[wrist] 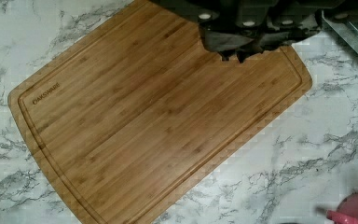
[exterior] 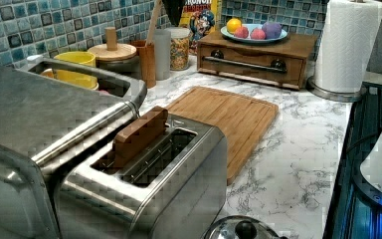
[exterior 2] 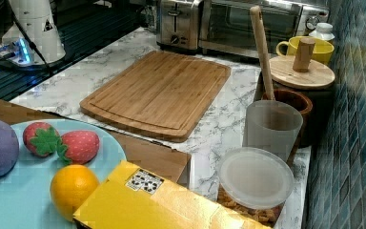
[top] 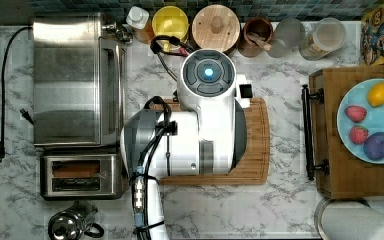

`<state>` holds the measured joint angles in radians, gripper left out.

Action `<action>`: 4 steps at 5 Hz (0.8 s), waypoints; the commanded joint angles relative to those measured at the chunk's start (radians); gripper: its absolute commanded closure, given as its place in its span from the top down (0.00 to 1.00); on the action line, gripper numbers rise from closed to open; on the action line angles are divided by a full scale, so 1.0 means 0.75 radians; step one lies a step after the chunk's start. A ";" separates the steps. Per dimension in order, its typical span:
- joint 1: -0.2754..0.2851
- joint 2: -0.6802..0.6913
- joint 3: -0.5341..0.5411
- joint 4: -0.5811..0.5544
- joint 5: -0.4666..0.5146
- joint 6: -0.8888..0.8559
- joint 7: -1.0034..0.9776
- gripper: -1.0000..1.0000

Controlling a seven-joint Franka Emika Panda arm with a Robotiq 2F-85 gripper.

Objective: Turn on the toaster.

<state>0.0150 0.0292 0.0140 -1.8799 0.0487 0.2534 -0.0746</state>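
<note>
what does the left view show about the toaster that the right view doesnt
The left view looks down on the toaster from above: two long slots and a brown slice standing up in the far one. The right view shows its narrow front end, with what looks like a lever slot and a knob, a face the left view does not give. Both show the steel toaster beside the larger oven and the cutting board on the marble counter.

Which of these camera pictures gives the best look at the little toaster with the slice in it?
The left view: the toaster sits close up, its two slots open to the camera and the brown slice standing in the rear one. The top view shows it from straight above, slots and slice visible. The right view shows it far off, end-on.
</note>
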 commanded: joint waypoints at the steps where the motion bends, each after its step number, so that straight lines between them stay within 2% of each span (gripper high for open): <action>1: 0.013 -0.045 0.017 -0.094 0.022 0.065 -0.170 0.00; 3: 0.047 -0.162 0.064 -0.310 0.136 0.196 -0.505 0.00; 4: 0.067 -0.188 0.085 -0.385 0.151 0.246 -0.549 0.00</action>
<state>0.0268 -0.0642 0.0380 -2.1191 0.1533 0.3967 -0.4299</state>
